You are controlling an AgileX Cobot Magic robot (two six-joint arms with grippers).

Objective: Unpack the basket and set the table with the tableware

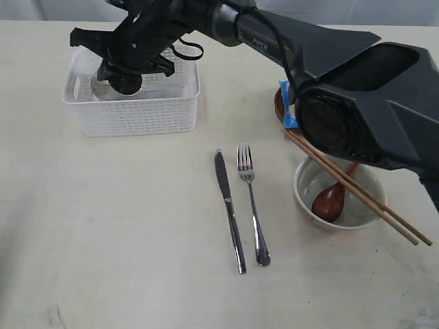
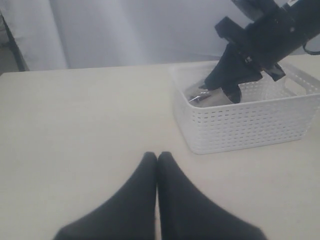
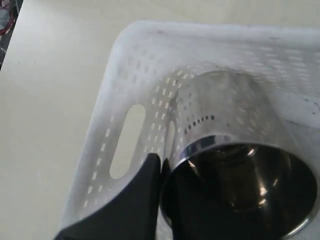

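The white basket (image 1: 137, 113) stands at the table's (image 1: 123, 240) back left. Inside it is the steel cup (image 3: 225, 110), near the handle end. My right gripper (image 3: 162, 167) reaches across into the basket and is shut on the cup's rim, one finger outside the wall and one inside. The exterior view shows this gripper (image 1: 123, 81) covering most of the cup. My left gripper (image 2: 157, 156) is shut with nothing in it, over bare table in front of the basket (image 2: 250, 125). A knife (image 1: 230, 212) and fork (image 1: 252, 205) lie side by side mid-table.
A cream bowl (image 1: 360, 212) at the right holds a dark wooden spoon (image 1: 330, 199), and chopsticks (image 1: 357, 188) lie across its rim. A brown plate edge (image 1: 278, 104) and a blue bag (image 1: 288, 113) show behind the right arm.
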